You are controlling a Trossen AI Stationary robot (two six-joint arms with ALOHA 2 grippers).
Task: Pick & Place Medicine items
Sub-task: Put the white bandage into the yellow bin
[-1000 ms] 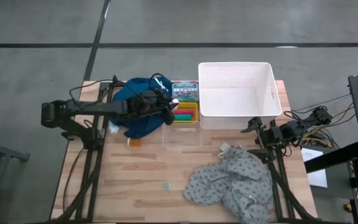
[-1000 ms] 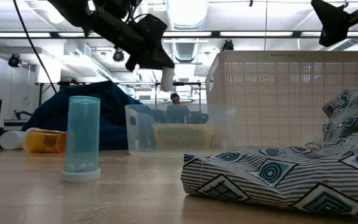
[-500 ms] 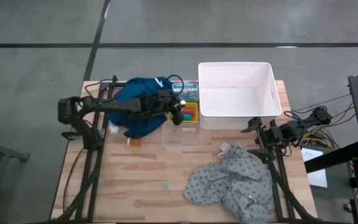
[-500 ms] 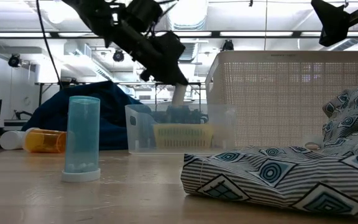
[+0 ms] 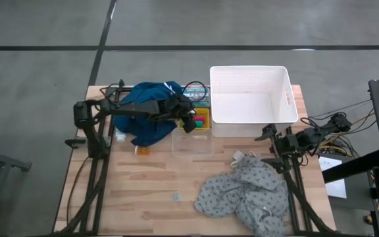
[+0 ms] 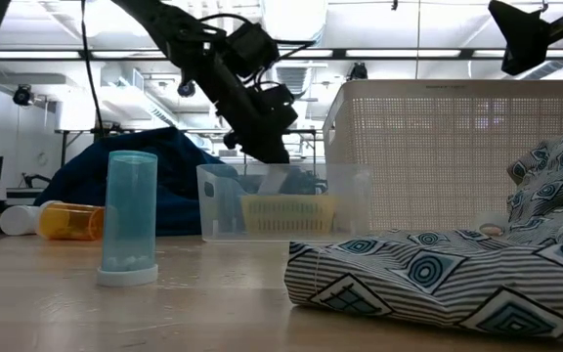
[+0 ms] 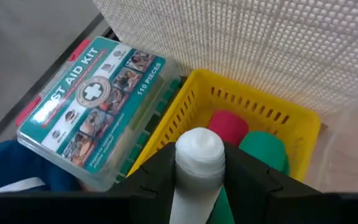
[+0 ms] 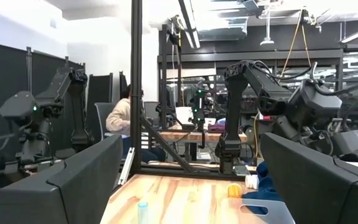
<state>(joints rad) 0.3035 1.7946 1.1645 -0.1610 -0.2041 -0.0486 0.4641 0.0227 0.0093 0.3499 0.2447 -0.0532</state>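
We are at the placing step: our left gripper (image 7: 197, 180) pinches a white roll (image 7: 197, 155) upright between its fingers, and it hangs right over the yellow basket (image 7: 263, 109). From the wrist, nearest to us, the roll stands at the basket's near rim; just beyond it in the basket lie a red roll (image 7: 229, 124) and a green roll (image 7: 263, 146) side by side. Beside the basket lies a first aid kit (image 7: 95, 102), and behind it rises the white crate (image 5: 250, 99). As we judge it, the next move calls for lowering the roll into the free part of the basket and only then parting the fingers, so it does not tip over the rim. Our right gripper (image 5: 268, 135) waits spread wide at the table's right edge, well apart.
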